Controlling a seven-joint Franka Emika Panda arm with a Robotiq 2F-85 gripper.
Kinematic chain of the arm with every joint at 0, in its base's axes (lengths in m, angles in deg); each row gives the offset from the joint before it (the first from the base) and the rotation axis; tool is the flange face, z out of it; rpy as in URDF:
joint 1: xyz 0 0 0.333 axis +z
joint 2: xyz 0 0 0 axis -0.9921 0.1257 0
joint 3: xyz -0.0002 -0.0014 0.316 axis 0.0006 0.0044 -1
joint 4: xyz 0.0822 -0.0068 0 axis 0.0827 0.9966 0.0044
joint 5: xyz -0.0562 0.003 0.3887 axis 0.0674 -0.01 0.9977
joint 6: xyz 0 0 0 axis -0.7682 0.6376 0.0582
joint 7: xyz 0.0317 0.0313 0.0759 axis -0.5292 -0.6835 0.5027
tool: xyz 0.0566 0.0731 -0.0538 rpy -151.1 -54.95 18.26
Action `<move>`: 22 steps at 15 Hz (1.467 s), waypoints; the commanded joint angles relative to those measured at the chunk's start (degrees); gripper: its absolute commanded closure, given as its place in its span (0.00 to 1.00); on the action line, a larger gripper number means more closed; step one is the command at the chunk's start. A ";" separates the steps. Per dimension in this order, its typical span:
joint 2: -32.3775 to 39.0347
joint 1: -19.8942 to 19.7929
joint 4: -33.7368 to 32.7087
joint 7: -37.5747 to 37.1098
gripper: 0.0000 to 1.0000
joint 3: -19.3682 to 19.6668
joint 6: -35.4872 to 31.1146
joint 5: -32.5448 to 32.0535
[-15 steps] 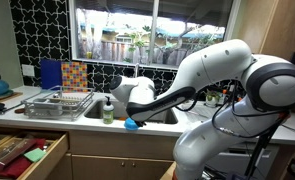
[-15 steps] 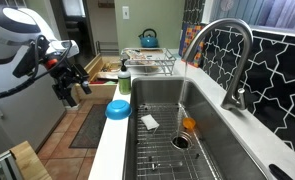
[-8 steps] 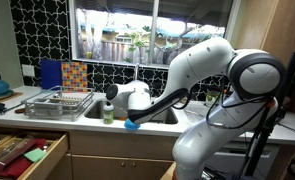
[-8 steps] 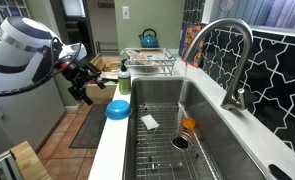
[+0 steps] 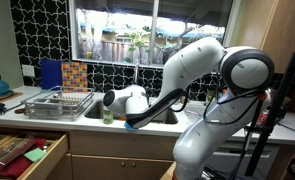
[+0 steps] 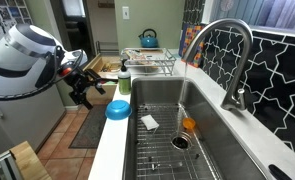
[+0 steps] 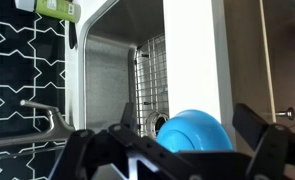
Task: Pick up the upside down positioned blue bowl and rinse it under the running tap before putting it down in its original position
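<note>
Blue bowl [image 6: 118, 110] was seen lying upside down, rim down, on the narrow white strip of tabletop [image 6: 105, 140] that ran along the front edge of the sink [image 6: 172, 100]. It sat just beside the sink's rim, on the side opposite the tap [image 6: 234, 50], which rose from the tiled far side and curved over the basin.

The pincer [image 6: 83, 92] was held out past the tabletop's outer edge, on the side of the bowl away from the sink, near the bowl but clearly apart from it. In the wrist view its two dark fingers [image 7: 272, 145] were spread wide and nothing was gripped between them; the bowl's rounded blue underside [image 7: 194, 130] was framed in the gap, with the sink beyond it.

A black-topped green soap bottle [image 6: 124, 82] stood on the same strip beside the sink's corner, farther along than the bowl. Past the end of the sink a wire dish rack [image 6: 152, 66] was set, and a blue kettle [image 6: 149, 39] behind that. Inside the sink, a white scrap [image 6: 150, 122] and a small orange item [image 6: 190, 125] lay on the bottom grid.

In an exterior view the white arm [image 5: 202, 70] was bent low across the front of the sink, and the bowl could not be made out clearly behind it.
</note>
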 commanded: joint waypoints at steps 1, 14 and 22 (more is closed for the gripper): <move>5.95 1.08 -0.10 -7.94 0.00 0.34 -5.16 -4.66; 16.23 0.20 -0.19 -25.09 0.00 5.69 -19.01 -21.44; 15.45 0.98 -0.77 -23.74 0.60 7.25 -20.58 -19.39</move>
